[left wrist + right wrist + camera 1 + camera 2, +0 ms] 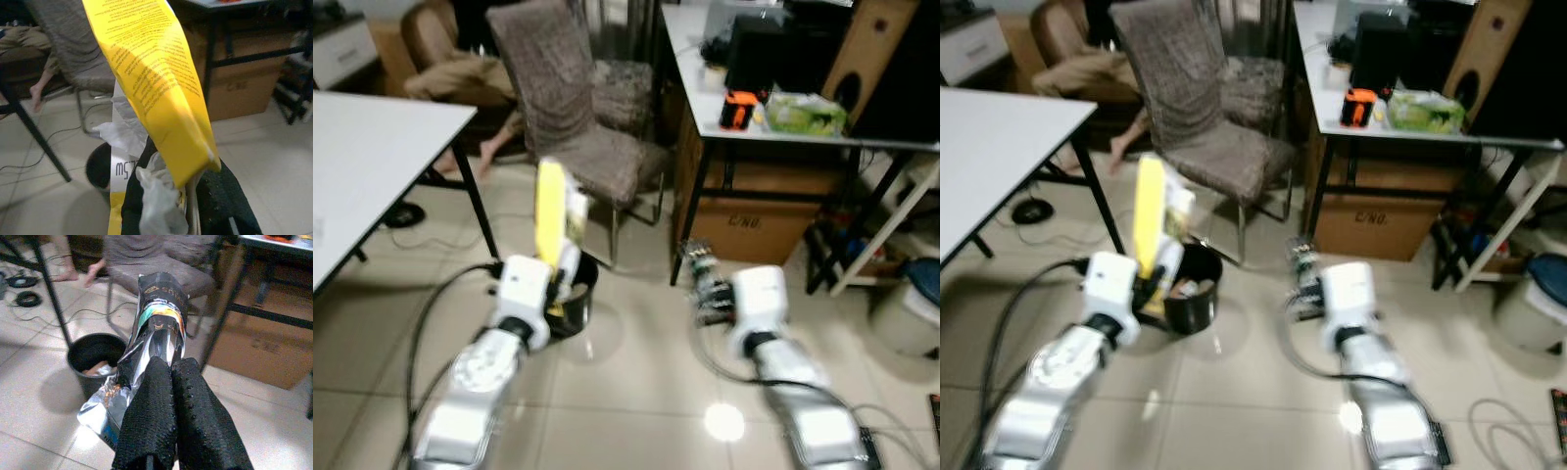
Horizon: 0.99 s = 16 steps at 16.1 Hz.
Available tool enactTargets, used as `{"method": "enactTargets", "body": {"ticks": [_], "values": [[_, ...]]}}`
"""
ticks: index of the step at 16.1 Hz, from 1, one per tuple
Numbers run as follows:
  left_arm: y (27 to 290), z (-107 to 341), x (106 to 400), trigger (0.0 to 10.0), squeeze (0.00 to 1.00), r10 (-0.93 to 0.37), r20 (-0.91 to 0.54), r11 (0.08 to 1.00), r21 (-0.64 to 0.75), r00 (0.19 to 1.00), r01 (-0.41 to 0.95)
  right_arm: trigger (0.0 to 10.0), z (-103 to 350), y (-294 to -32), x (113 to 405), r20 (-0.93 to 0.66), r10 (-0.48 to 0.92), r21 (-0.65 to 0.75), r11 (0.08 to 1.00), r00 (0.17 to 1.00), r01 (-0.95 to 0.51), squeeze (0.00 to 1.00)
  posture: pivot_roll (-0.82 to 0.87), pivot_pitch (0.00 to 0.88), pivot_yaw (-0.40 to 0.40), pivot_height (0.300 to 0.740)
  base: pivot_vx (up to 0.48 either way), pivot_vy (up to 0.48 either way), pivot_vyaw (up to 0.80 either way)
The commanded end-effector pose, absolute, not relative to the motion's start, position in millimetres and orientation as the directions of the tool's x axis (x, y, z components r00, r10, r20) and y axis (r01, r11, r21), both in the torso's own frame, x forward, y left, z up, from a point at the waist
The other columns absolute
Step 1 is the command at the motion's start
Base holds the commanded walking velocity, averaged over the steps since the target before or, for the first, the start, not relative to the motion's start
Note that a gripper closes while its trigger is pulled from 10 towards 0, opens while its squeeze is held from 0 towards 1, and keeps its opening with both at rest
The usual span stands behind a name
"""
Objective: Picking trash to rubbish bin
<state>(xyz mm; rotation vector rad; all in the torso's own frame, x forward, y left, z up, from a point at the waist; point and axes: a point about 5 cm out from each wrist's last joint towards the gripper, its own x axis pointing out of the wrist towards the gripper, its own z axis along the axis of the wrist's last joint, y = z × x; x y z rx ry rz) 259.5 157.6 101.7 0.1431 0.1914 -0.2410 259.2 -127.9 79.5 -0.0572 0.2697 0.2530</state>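
My left gripper is shut on a long yellow printed wrapper bunched with white crumpled paper; the wrapper stands up above the small black rubbish bin on the tiled floor. The wrapper rises between the black fingers. My right gripper is shut on a crumpled dark foil snack bag, held to the right of the bin. Some trash lies inside the bin.
A grey covered chair stands just behind the bin. A white table is at the left, a desk with a cardboard box under it at the right. A person's bare foot rests behind the chair. Cables cross the floor.
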Motion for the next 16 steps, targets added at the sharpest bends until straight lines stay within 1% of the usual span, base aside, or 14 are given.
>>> {"method": "enactTargets", "body": {"ticks": [1,2,7,9,11,13,16], "values": [[152,104,263,10.0,0.00,-0.238,-0.188,0.958,0.116,0.953,0.262,10.0,80,-139,261,-0.266,0.206,-0.061,0.971,0.942,-0.230,0.00,-0.10,0.000,-0.039,0.740,0.401,0.000,0.00],[152,104,263,10.0,0.00,-0.236,-0.187,0.959,0.116,0.954,0.260,10.0,77,-138,260,-0.269,0.213,-0.081,0.967,0.939,-0.243,0.00,-0.11,0.000,-0.038,0.740,0.398,0.000,0.00],[150,101,266,10.0,0.00,-0.245,-0.196,0.956,0.111,0.949,0.270,10.0,73,-137,256,-0.277,0.222,-0.092,0.962,0.935,-0.256,0.00,-0.12,0.000,-0.027,0.740,0.400,0.000,0.00],[148,102,270,10.0,0.00,-0.250,-0.192,0.955,0.113,0.949,0.275,10.0,73,-138,255,-0.281,0.235,-0.077,0.961,0.930,-0.266,0.00,-0.13,0.000,-0.021,0.740,0.401,0.000,0.00],[146,102,271,10.0,0.00,-0.258,-0.191,0.952,0.114,0.947,0.283,10.0,74,-138,255,-0.278,0.244,-0.067,0.960,0.929,-0.272,0.00,-0.14,0.000,-0.019,0.740,0.399,0.000,0.51],[146,100,271,10.0,0.00,-0.267,-0.195,0.946,0.132,0.944,0.295,10.0,73,-139,257,-0.277,0.240,-0.077,0.960,0.930,-0.271,0.00,-0.14,0.000,-0.020,0.740,0.407,0.000,0.80],[146,100,273,10.0,0.00,-0.269,-0.193,0.944,0.142,0.943,0.299,10.0,70,-139,260,-0.283,0.224,-0.125,0.955,0.933,-0.267,0.00,-0.13,0.000,-0.023,0.740,0.400,0.000,0.00]]}}
